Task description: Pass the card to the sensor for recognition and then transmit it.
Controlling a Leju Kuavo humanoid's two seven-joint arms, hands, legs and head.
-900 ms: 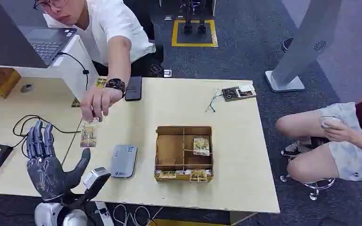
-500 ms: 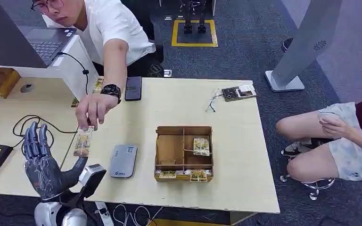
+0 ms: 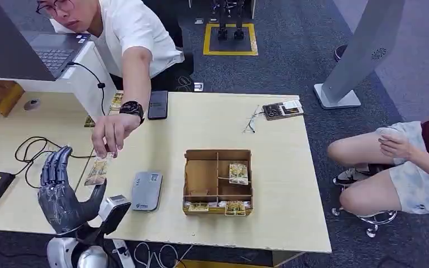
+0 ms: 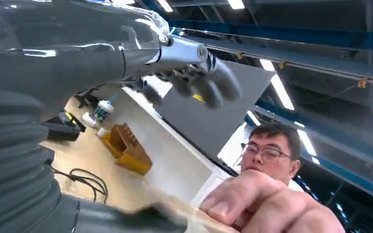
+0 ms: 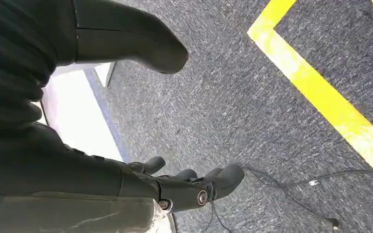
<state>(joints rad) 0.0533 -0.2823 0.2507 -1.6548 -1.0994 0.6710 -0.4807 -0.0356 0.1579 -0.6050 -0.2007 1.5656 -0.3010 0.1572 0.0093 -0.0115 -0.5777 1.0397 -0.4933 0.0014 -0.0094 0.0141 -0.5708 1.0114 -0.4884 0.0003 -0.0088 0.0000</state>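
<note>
A pale wooden bench is being carried by dark grey carpeted floor, which is being marked with a yellow taped square. Long ceiling strip lights are being seen overhead.

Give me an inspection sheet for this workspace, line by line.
Surface: pale wooden table, joined by a second one on the left.
Job's things: card held out by a person's hand; grey sensor flat on the table; wooden sorting box with cards inside.
Clutter: phone, circuit board, laptop.
Hands: left hand raised, fingers apart, beside the card; right hand hanging over the carpet.
Cables: black cable coiled.
Surroundings: seated person to the right.
</note>
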